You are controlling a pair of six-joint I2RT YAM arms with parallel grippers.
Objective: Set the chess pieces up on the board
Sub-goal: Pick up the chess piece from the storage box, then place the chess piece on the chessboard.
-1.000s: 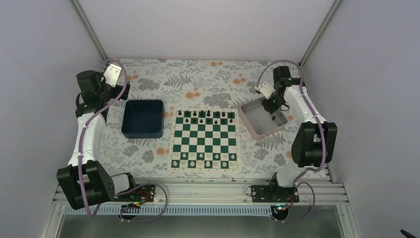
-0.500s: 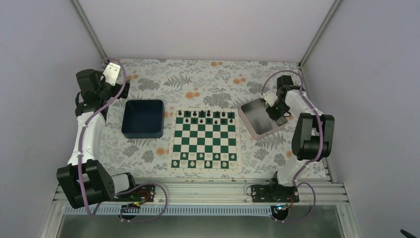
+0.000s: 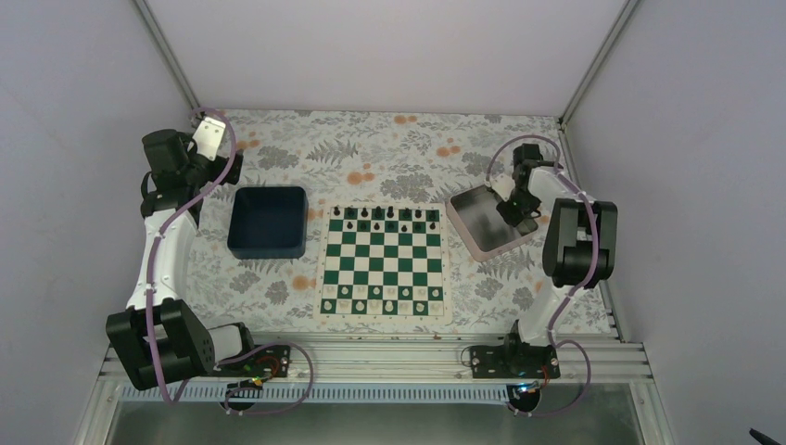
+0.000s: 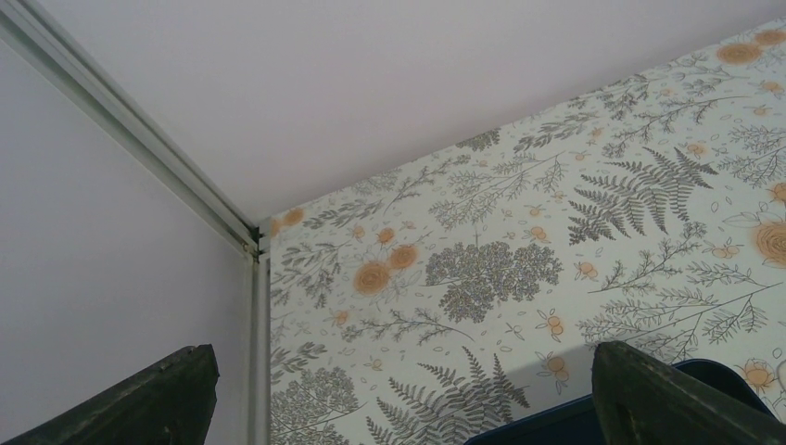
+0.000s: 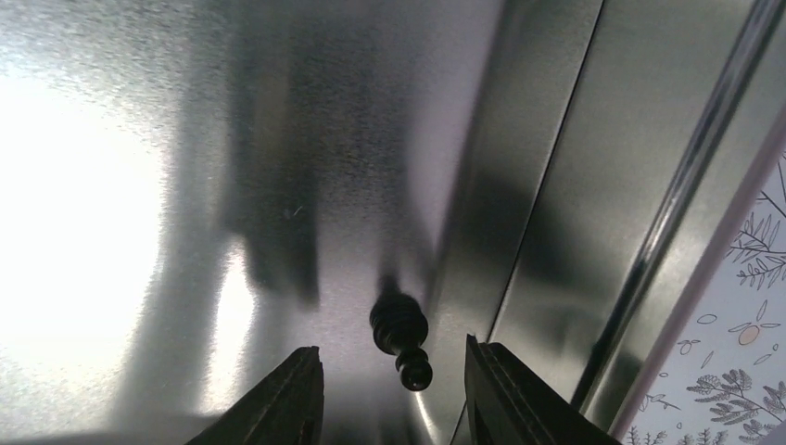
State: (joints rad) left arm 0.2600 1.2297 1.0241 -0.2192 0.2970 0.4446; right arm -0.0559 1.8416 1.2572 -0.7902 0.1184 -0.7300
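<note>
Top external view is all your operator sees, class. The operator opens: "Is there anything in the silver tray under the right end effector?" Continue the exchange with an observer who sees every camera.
Observer: Yes. The right wrist view shows one black chess piece standing upright on the tray floor.
Operator: Has the right end effector gripped it?
Observer: No. Its fingers stand apart, with a gap on either side of the piece.
Operator: And the left end effector?
Observer: Its wrist view shows it wide open, with nothing between its fingers.
</note>
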